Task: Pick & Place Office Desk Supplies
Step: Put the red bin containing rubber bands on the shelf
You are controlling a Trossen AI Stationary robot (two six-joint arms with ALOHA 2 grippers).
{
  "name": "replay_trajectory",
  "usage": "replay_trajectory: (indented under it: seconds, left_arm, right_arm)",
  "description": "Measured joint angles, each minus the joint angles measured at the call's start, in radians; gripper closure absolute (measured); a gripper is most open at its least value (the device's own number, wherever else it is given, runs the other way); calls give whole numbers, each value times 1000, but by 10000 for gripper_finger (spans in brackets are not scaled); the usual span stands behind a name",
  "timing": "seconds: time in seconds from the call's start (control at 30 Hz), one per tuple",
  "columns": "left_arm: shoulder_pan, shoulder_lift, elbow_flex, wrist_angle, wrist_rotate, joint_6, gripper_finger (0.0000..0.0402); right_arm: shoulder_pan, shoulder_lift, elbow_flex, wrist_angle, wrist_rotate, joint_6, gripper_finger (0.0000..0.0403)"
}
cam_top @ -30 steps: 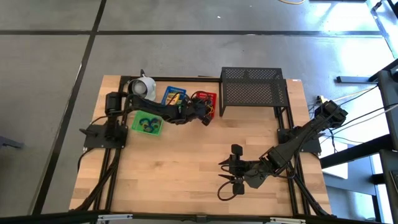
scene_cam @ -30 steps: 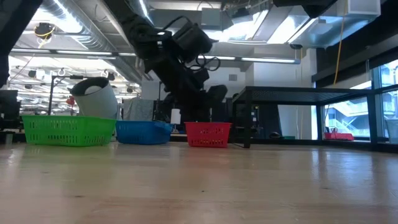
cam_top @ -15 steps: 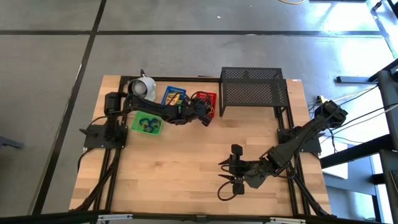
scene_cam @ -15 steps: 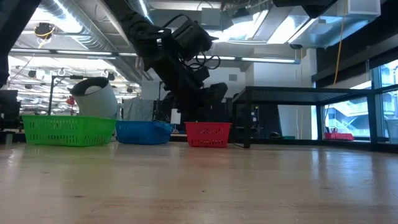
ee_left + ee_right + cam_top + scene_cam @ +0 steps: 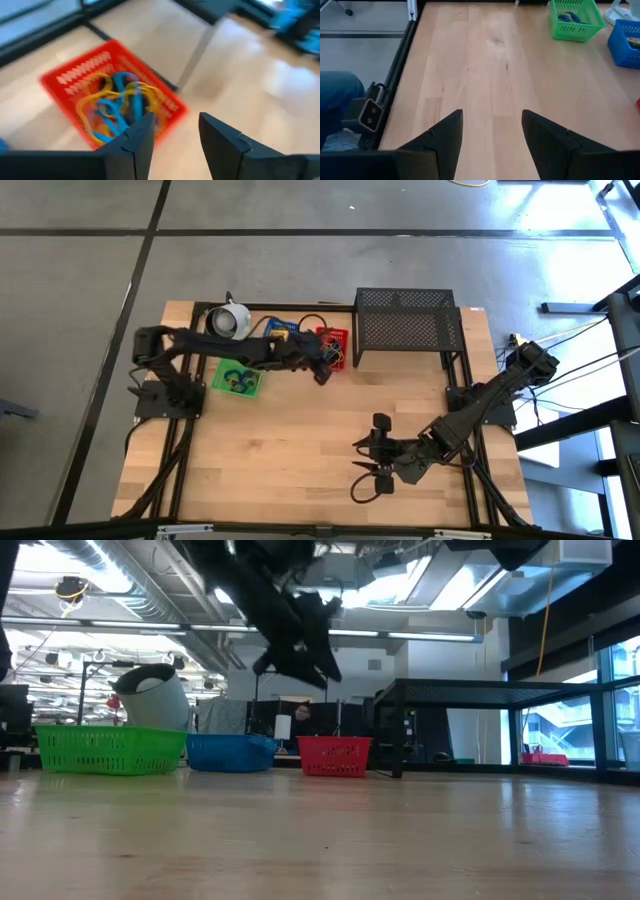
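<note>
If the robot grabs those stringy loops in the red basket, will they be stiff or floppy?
Probably floppy: the rubber bands lie in curled, tangled loops. They look thin, so likely light. Being tangled, several might lift together from the red basket under the open left gripper.

The left arm reaches out long and nearly level across the far side of the counter [image 5: 300, 450], its tool [image 5: 325, 366] held above the surface, both fingers [image 5: 134, 142] spread with nothing between them. The right arm is held folded well above the counter's near right part, its tool [image 5: 375, 448] also parted and empty.
</note>
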Motion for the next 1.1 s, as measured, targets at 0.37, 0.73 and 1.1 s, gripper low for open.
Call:
replay_trajectory:
  seconds: [0.37, 0.73, 1.1]
  left_arm:
    - [-179, -227, 0, -144, -15, -19, 258]
    - [-466, -344, 0, -347, -200, -48, 258]
    - [-648, -347, 0, -468, -326, -168, 258]
  right_arm:
    - [14, 0, 0, 0, -1, -125, 195]
    - [14, 0, 0, 54, -66, -139, 195]
    - [-16, 0, 0, 152, -83, -200, 195]
